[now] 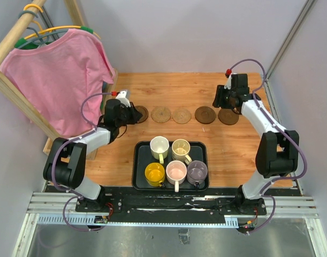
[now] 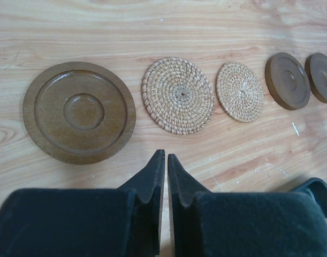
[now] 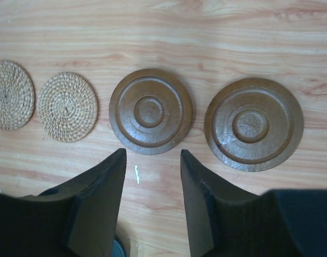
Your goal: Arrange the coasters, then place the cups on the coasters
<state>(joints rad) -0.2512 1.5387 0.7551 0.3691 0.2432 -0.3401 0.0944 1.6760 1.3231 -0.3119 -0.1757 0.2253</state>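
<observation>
Five coasters lie in a row across the table: a dark one (image 1: 142, 113) (image 2: 79, 111) at the left, two woven tan ones (image 1: 160, 114) (image 1: 181, 115), then two dark ones (image 1: 205, 114) (image 1: 228, 116). My left gripper (image 1: 132, 114) (image 2: 166, 156) is shut and empty, just near of the leftmost coaster. My right gripper (image 1: 221, 101) (image 3: 152, 152) stands open with nothing in it, over the table beside the two right dark coasters (image 3: 150, 111) (image 3: 253, 123). The cups sit on the black tray (image 1: 139, 182): white (image 1: 159, 145), cream (image 1: 180, 148), yellow (image 1: 154, 173), pink (image 1: 176, 172), purple (image 1: 197, 171).
A pink shirt (image 1: 59, 75) hangs on a wooden rack (image 1: 13, 88) at the back left, close to the left arm. Grey walls close in the table on both sides. A metal rail (image 1: 168, 203) runs along the near edge.
</observation>
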